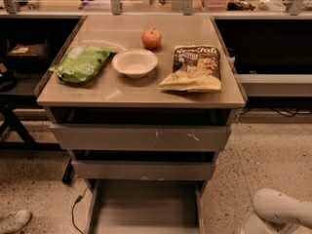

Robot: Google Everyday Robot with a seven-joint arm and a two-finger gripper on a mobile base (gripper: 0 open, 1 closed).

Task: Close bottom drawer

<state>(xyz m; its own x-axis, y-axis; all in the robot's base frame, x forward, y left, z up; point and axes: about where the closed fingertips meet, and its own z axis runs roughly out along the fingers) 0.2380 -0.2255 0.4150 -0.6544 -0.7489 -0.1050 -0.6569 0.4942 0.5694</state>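
bottom drawer (146, 209) open, sits ~9 o'clock of my arm (280, 211), slide axis 6–12. Needs push twd 12. pincer off-frame past 5 o'clock corner, state can't tell.

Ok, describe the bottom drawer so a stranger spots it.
Under the tan table sit three drawers; the gripper is out of view, only the white arm at lower right. The bottom drawer is the lowest: a flat tray pulled out, unlike the two upright fronts above.

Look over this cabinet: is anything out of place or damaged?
The bottom drawer is pulled far out, unlike the two above it. The widest drawer front carries pale scratch marks. The gripper is out of view; only the white arm shows lower right.
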